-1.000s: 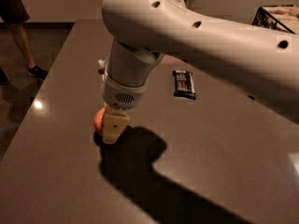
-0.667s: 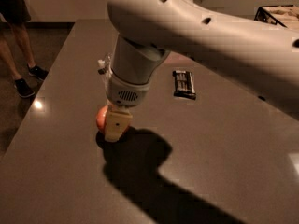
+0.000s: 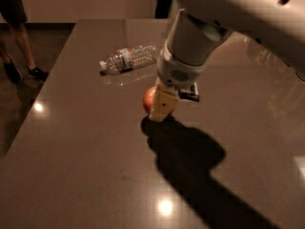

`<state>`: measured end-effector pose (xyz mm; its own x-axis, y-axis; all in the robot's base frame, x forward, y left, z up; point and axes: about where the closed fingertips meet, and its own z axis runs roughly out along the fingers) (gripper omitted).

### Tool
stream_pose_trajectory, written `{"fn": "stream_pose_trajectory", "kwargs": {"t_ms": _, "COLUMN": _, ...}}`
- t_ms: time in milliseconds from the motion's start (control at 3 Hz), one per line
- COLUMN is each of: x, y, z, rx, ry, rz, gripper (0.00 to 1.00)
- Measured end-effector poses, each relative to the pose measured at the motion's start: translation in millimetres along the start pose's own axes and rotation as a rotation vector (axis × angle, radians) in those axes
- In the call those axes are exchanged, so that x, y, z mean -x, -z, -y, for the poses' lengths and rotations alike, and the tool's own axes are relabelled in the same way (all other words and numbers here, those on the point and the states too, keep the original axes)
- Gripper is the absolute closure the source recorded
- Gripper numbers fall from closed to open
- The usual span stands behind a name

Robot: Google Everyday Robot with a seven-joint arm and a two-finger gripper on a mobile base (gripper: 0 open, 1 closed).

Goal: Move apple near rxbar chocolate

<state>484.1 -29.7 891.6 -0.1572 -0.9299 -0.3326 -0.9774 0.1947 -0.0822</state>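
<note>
Apple [image 3: 149,98] in end effector [image 3: 156,107], moved beside rxbar chocolate [image 3: 189,93].

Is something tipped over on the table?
Yes. The plastic bottle lies on its side on the table, behind the apple, with its cap pointing left. No spill shows. The gripper is right at the apple, beside the rxbar chocolate; those look fine.

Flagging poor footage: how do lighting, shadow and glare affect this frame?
Camera view: dim, warm light; the arm throws a heavy shadow across the table in front of the tool, which grips the apple mid-table; small glare spots dot the surface.
</note>
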Motion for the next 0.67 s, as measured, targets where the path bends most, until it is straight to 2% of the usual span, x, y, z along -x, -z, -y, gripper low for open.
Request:
{"fn": "stream_pose_trajectory", "kwargs": {"t_ms": 333, "x": -47, "y": 17, "z": 34, "rx": -0.042, "ry": -0.102, "rz": -0.018, "gripper": 1.0}}
{"fn": "stream_pose_trajectory", "kwargs": {"t_ms": 667, "x": -90, "y": 27, "z": 56, "rx": -0.075, "ry": -0.188, "rz": -0.037, "gripper": 1.0}}
